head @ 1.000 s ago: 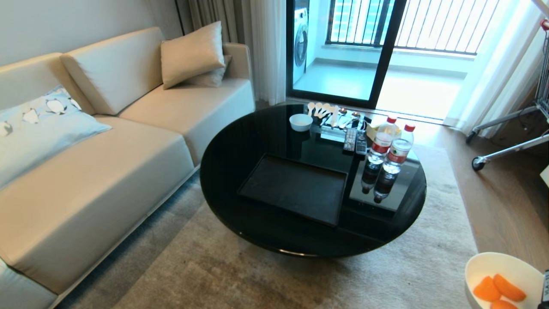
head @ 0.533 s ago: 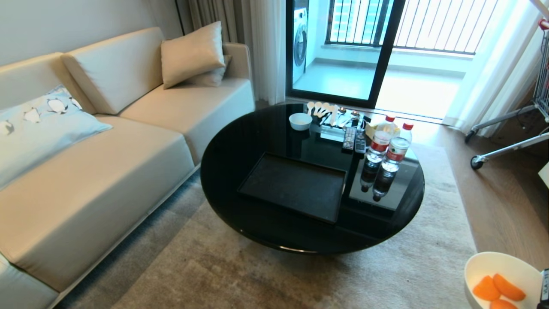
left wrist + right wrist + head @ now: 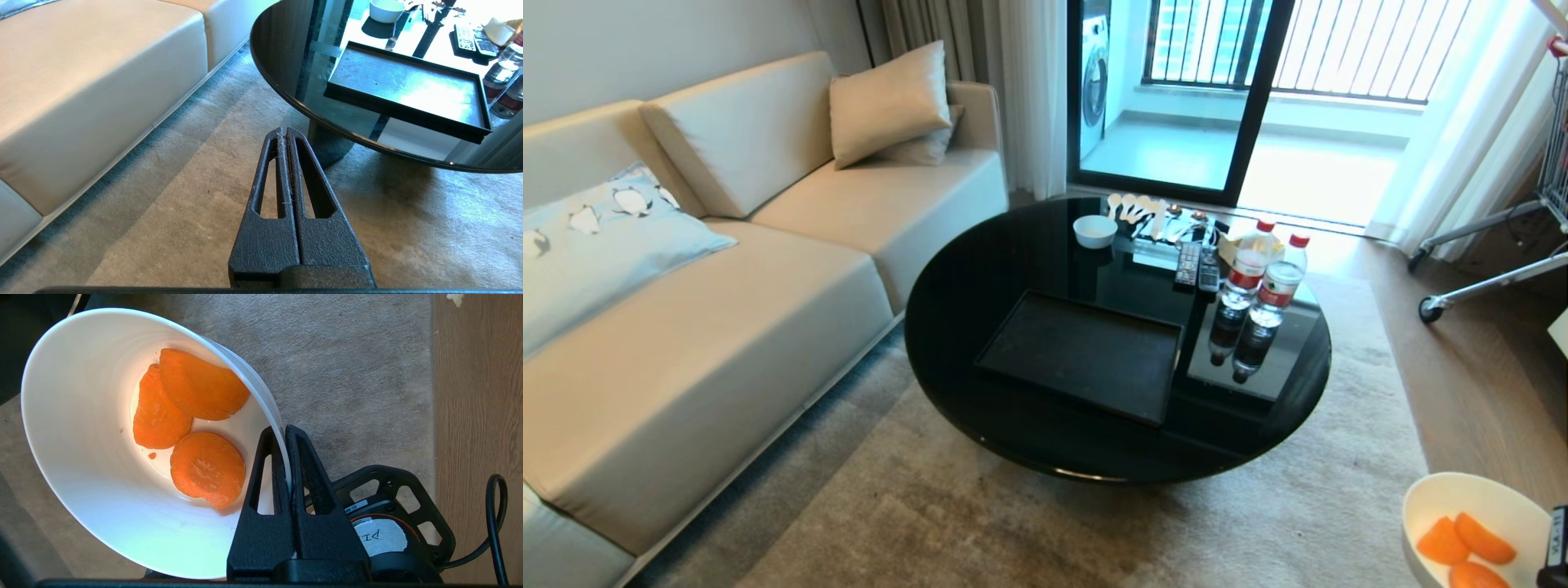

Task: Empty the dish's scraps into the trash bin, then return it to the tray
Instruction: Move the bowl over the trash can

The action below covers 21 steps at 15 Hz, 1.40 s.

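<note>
Right gripper [image 3: 284,433] clenches the dish [image 3: 81,457] rim above rug [image 3: 347,355]; left gripper [image 3: 283,132] clenched, apparently empty.

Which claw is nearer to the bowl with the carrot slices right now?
Right. The right claw is shut on the rim of the bowl, holding it over the carpet with the carrot slices inside. The left claw, shut and empty, hangs over the carpet near the sofa, away from it.

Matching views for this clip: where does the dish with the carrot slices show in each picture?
Head view: dish at the bottom right corner, over the rug.
Left wrist view: not in it.
Right wrist view: fills the left and middle, its rim pinched by the right gripper.
Shared landmark: the rug.
</note>
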Available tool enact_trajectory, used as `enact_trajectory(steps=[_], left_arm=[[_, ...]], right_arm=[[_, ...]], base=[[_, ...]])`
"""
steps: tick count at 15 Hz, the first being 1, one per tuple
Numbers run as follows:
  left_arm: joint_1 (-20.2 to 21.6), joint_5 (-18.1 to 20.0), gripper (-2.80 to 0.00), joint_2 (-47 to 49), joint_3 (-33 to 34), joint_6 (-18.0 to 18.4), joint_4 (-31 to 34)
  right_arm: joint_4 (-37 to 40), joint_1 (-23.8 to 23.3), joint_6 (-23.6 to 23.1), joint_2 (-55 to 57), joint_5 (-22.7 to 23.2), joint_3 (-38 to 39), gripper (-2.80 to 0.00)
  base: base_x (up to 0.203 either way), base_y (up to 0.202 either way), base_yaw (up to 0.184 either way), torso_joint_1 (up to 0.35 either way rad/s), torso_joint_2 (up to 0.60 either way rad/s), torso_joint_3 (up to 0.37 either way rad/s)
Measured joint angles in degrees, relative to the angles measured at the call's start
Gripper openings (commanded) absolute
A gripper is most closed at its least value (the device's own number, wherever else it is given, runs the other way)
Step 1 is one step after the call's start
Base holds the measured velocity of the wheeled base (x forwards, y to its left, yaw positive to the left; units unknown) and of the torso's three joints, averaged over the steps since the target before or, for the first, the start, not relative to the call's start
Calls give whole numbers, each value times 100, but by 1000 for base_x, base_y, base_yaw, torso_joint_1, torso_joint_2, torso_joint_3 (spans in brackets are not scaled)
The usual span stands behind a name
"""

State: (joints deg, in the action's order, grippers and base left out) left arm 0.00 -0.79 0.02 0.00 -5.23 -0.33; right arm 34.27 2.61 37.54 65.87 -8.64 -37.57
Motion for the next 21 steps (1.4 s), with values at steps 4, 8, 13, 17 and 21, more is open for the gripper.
enact_trajectory(steps=[4,8,13,17,21], left_arm=[[0,3,-280,0,0,0,0],[0,5,-280,0,0,0,2],[0,5,-280,0,0,0,0],[0,2,-280,0,0,-3,0],[0,2,-280,0,0,1,1]], right_arm=[[-57,4,-169,-2,2,-18,-280],[-54,4,-154,4,0,0,-280],[-52,-2,-128,74,7,-10,-280],[-62,1,-128,124,9,-7,-280],[-156,9,-102,144,7,-13,-280]], base=[[0,0,0,0,0,0],[0,0,0,0,0,0],[0,0,0,0,0,0],[0,0,0,0,0,0],[0,0,0,0,0,0]])
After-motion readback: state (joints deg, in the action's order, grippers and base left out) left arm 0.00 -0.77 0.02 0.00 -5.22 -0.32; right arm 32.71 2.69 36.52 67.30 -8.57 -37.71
